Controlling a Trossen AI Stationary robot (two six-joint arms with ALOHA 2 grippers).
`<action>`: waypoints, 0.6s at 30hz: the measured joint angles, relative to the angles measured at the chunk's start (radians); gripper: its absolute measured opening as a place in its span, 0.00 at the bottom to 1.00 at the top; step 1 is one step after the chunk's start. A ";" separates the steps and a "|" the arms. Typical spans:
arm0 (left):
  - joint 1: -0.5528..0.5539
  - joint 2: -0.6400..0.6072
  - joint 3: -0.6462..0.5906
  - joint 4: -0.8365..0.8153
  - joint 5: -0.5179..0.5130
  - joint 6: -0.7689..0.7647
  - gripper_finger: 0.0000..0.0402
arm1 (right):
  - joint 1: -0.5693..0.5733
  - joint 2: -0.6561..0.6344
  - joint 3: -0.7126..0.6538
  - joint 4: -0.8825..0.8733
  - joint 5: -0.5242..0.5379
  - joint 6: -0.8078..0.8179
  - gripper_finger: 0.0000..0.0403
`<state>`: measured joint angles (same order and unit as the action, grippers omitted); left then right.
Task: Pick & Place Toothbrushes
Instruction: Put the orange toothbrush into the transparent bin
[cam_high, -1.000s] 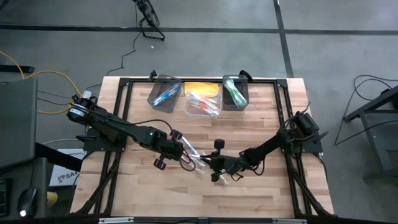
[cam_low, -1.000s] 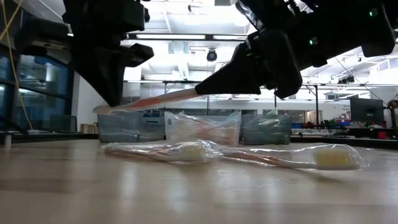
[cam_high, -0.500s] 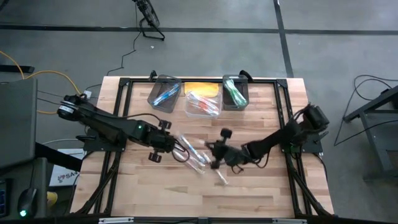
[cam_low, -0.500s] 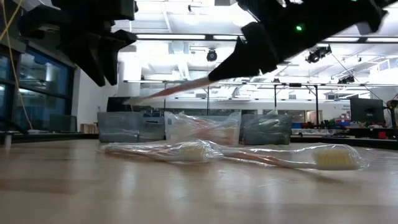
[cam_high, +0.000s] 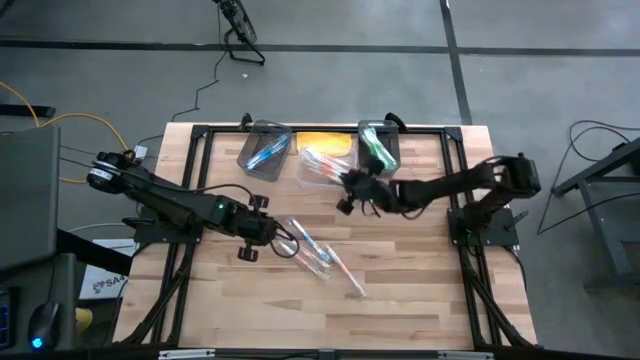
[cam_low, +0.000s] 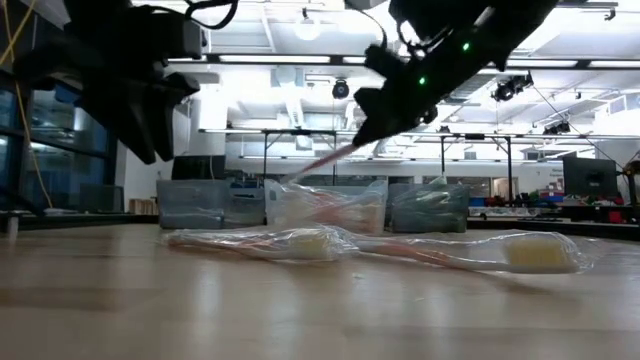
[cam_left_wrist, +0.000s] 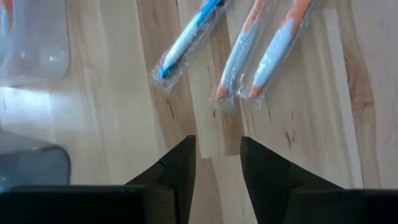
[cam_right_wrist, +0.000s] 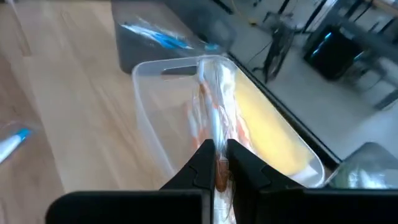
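Pale wood planks form the table (cam_high: 420, 290), and we find its near half largely bare toward 6 o'clock, with open room on every side of the loose items. Three bins stand in a row at the 12 o'clock edge: a dark bin (cam_high: 262, 150) with blue brushes at 11, a clear bin (cam_high: 326, 160) with orange ones at 12, a dark bin (cam_high: 379, 146) with green ones at 1.

The right gripper (cam_high: 352, 186) hangs just beside the clear bin's near rim; its fingers are pinched tight on a wrapped orange toothbrush (cam_right_wrist: 214, 134), whose long axis runs out from the fingertips over the bin's opening toward 10 o'clock.

The left gripper (cam_high: 278, 235) sits left of centre, jaws parted and holding nothing. Just ahead of its fingertips four wrapped toothbrushes lie flat on the wood: one blue (cam_left_wrist: 186, 40) and three orange (cam_left_wrist: 264, 53), roughly parallel. From above, the group (cam_high: 320, 255) runs diagonally from 10 o'clock to 4 o'clock.
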<state>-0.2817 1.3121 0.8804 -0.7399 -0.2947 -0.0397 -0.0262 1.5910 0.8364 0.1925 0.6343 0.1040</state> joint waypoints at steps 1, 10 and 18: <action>0.000 0.000 -0.003 0.000 0.000 -0.003 0.30 | -0.024 0.005 0.000 0.003 -0.034 0.002 0.04; 0.000 0.000 -0.009 0.026 0.000 -0.018 0.30 | -0.142 0.035 0.000 -0.008 -0.141 0.040 0.04; 0.000 0.000 -0.009 0.035 0.015 -0.017 0.30 | -0.167 0.036 0.000 -0.055 -0.243 0.164 0.22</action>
<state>-0.2817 1.3125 0.8711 -0.7047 -0.2799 -0.0566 -0.1932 1.6268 0.8360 0.1372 0.3912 0.2680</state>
